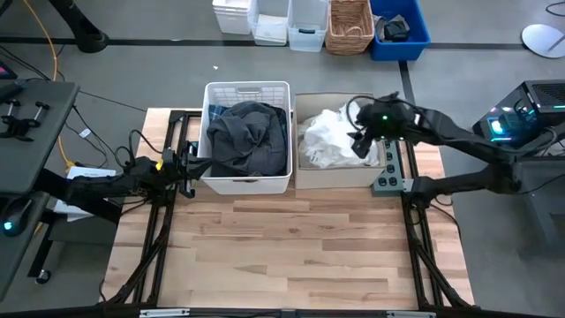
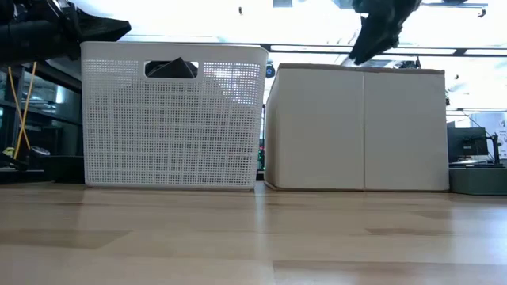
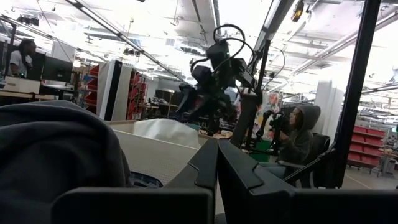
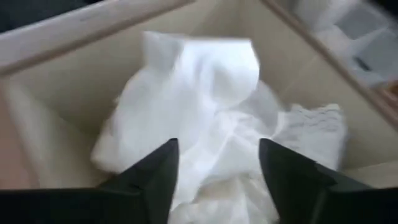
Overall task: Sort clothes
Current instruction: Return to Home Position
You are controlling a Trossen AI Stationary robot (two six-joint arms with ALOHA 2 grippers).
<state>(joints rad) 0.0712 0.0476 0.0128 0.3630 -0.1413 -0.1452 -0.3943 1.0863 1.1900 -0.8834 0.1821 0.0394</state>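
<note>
The sorting looks finished, so what remains is a clean retreat of the arms. The dark grey and charcoal garments (image 1: 247,137) lie heaped in the white slatted plastic basket (image 1: 247,87), which stands at the middle of the far edge of the wooden surface (image 1: 282,256). The white garments (image 1: 325,141) lie crumpled in the tan cardboard box (image 1: 335,97), which touches the basket on the side nearer the right edge. No clothing shows on the bare planks.

The right gripper (image 4: 216,148) hangs over the box's right-hand part, pointing down at the white heap. Its jaws are spread wide and hold nothing. In the low view it sits above the box's rim.

To go home well, this arm should, I judge, rise straight up first, so that no fold of white fabric catches a finger. Only then should it draw back toward the right edge, passing above the box wall and the grey power strip (image 1: 388,172) just beside it.

The left gripper (image 3: 214,149) waits at the left edge, just beside the basket's wall. Its jaws are pressed together and hold nothing.
</note>
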